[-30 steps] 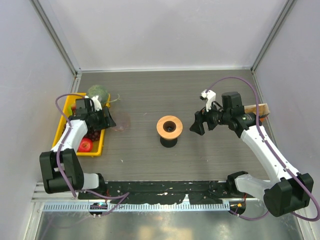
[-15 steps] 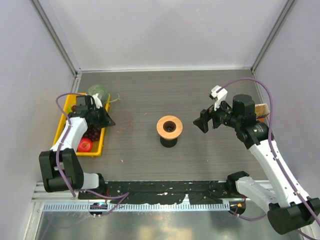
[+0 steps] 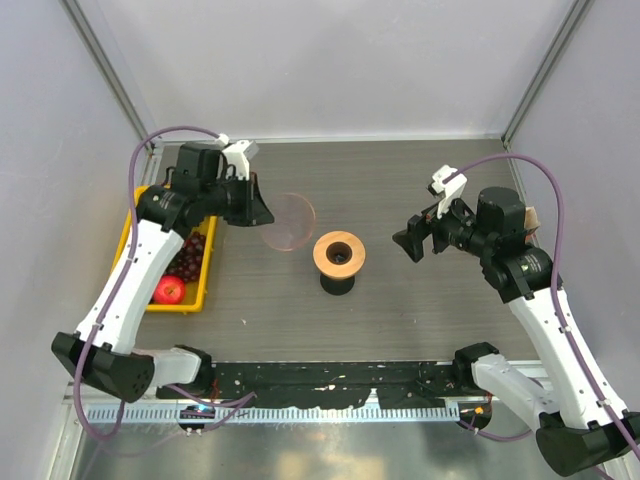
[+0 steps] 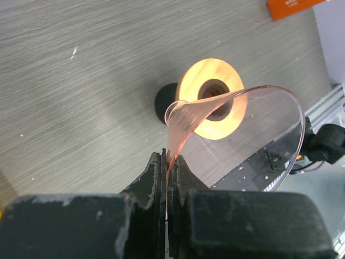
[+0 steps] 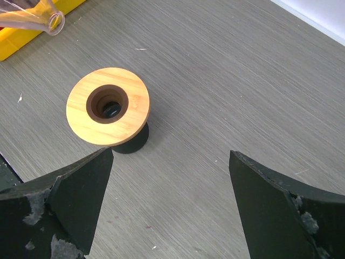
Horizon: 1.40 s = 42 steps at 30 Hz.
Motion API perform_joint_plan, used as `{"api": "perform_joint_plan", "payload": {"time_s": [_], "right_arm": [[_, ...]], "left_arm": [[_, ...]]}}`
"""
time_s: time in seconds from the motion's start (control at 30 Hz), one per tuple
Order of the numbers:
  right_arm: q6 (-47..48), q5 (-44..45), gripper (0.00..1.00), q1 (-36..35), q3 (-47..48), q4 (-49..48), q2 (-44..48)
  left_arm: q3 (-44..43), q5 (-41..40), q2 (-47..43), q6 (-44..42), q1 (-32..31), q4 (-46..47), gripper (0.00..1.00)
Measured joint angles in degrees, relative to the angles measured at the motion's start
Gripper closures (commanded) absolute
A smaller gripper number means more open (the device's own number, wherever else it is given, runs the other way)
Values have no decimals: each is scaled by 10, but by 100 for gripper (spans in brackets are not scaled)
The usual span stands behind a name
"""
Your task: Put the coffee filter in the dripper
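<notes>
Up from the yellow tray (image 3: 200, 290) since a second ago, our left end effector (image 3: 262, 212) hovers beside the dripper (image 3: 322, 256), pinching the coffee filter (image 4: 188, 116) ahead of its tips. Overhead, that sheet barely shows. Our right end effector (image 5: 170, 162) hangs spread.

Honestly, there's nothing I can read from my end. The closest thing is the orange card (image 4: 294, 6) at the top edge of the left wrist view. It has a few small white marks printed on it, but they're cut off by the frame and too blurry to make out as letters or numbers. In the top view and the right wrist view I can't pick out any legible text either.
</notes>
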State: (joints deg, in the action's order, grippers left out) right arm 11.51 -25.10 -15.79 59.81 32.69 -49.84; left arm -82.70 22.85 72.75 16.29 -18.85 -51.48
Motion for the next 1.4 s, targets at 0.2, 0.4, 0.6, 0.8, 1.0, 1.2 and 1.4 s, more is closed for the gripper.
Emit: {"api": "perform_joint_plan", "payload": {"time_s": [0.2, 0.4, 0.6, 0.8, 1.0, 1.2, 1.4], "right_arm": [[-11, 4, 5, 0, 0, 2, 0], [-18, 4, 5, 0, 0, 2, 0], [-27, 6, 5, 0, 0, 1, -1], [-28, 6, 4, 0, 0, 0, 0], [-29, 6, 5, 0, -7, -3, 0], [-29, 6, 4, 0, -9, -6, 0], [-29, 6, 5, 0, -16, -9, 0]], "left_arm": [[-55, 14, 60, 0, -51, -42, 100], [-102, 17, 125, -2, -102, -67, 100], [-147, 20, 166, -4, -138, -68, 98], [-155, 28, 204, -5, -153, -73, 98], [-158, 24, 225, -7, -154, -78, 97], [-173, 16, 235, -15, -156, -83, 96], [-186, 7, 248, -18, -156, -86, 95]]}}
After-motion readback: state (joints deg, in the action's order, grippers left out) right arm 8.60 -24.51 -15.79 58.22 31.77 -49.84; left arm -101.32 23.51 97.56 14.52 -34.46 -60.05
